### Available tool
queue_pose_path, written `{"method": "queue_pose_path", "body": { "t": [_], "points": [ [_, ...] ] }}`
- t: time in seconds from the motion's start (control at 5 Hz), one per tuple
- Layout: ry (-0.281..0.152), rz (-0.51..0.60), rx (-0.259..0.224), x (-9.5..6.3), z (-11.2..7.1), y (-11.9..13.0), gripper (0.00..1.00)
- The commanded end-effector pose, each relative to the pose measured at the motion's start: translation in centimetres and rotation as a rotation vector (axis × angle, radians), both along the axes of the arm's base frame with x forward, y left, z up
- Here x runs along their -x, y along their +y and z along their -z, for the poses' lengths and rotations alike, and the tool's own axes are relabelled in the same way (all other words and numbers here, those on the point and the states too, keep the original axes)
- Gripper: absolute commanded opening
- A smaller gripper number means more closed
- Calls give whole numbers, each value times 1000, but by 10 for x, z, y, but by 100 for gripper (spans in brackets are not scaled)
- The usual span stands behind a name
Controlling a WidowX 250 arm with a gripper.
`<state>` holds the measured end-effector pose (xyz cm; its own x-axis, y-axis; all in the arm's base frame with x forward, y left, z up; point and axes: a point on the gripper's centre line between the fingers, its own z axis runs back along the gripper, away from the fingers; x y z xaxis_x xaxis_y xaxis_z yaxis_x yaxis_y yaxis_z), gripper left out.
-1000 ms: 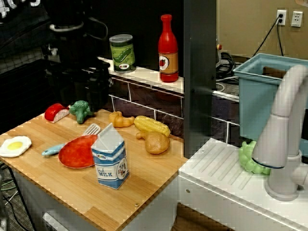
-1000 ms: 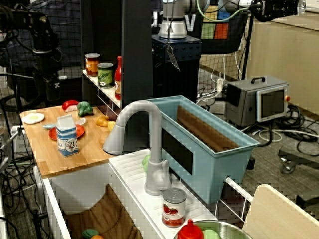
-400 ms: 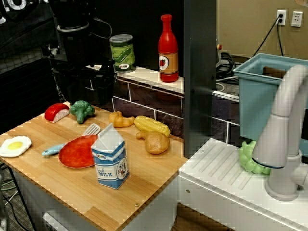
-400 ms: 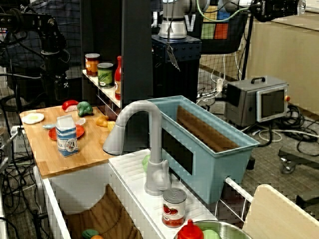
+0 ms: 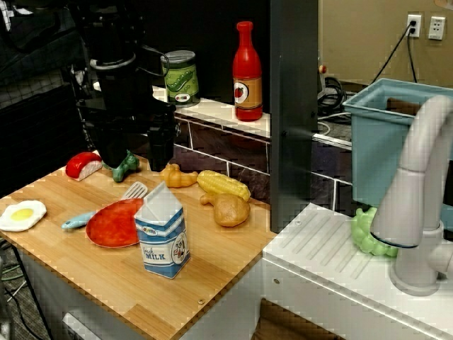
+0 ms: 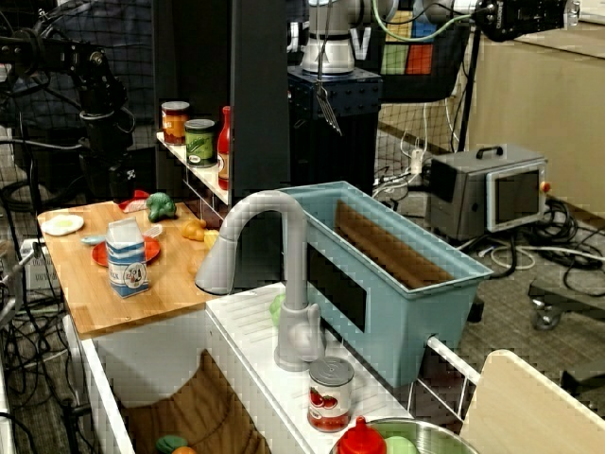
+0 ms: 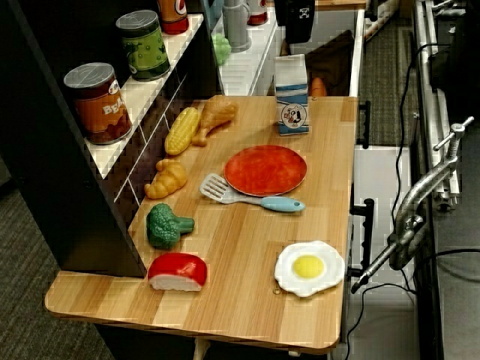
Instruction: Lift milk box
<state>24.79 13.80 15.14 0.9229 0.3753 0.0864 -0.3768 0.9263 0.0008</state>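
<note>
Standing upright near the wooden board's (image 5: 212,283) front edge, milk box (image 5: 163,239) untouched.
Red plate (image 5: 113,225) sits close to it; gripper (image 5: 134,152) hangs well behind, fingers open.

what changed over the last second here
The hand came down and across the back of the board; it now hangs well above the board, partly hiding the broccoli. It has taken hold of nothing, and it is open. The milk box, red plate, spatula and fried egg stayed put.
</note>
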Motion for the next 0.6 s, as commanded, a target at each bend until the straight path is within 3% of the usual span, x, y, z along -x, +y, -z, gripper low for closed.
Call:
{"method": "queue_pose_path", "body": {
  "t": [0.0, 0.4],
  "points": [
    [-51, -17, -15, 3, -6, -1, 100],
    [-14, -14, -23, -2, 11, -5, 100]
  ]
}}
